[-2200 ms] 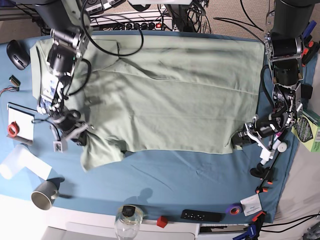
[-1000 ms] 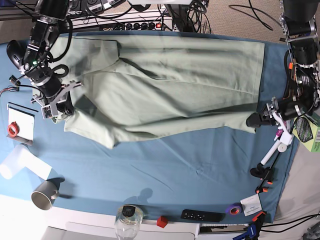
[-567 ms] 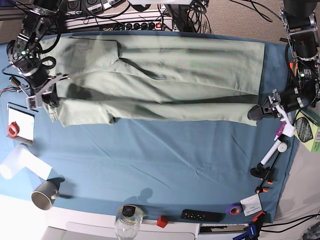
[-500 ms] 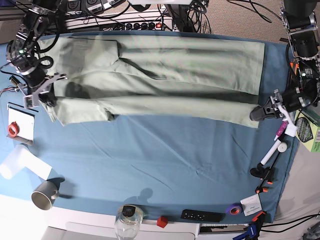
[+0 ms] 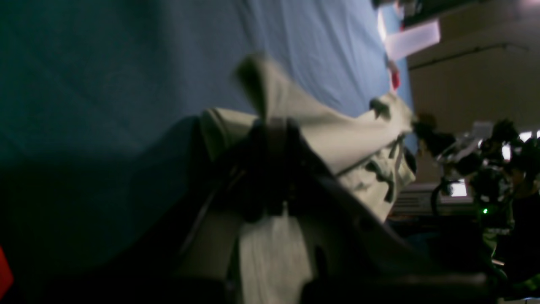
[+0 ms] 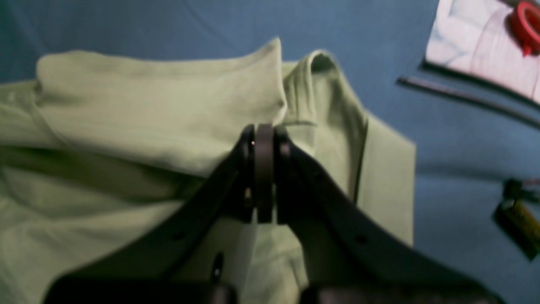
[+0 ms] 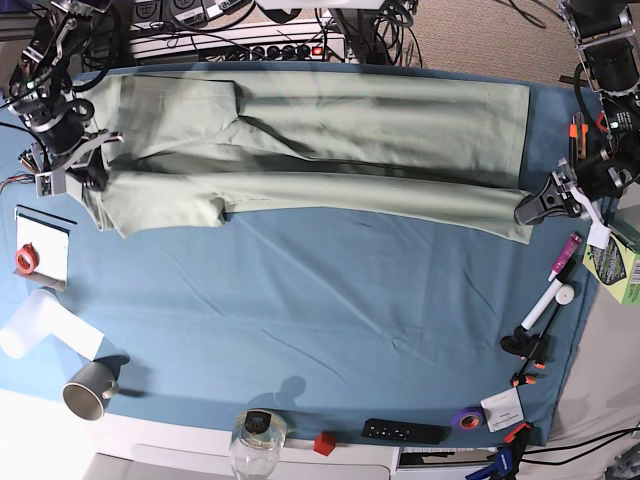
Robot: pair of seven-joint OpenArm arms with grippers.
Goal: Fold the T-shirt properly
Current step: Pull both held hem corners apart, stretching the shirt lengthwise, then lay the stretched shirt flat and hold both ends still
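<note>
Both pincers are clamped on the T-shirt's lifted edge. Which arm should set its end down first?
Probably the right pincer: its T-shirt corner already hangs over the folded layers, while the left pincer holds its corner off the cloth's edge.

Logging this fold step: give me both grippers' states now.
Left gripper: closed on the T-shirt, at its edge.
Right gripper: closed on the T-shirt, at its other end.

One pale sage-green cotton T-shirt point(image 7: 320, 150) lies on one blue table cloth point(image 7: 330, 320), with two black grippers at its ends. Along the cloth's edges: one grey mug point(image 7: 88, 388), one clear glass jar point(image 7: 256, 440), one black remote point(image 7: 403, 431), one small red cube point(image 7: 323, 443). Tape rolls number two, perhaps: one purple point(image 7: 466, 418), one red point(image 7: 25, 259).
</note>
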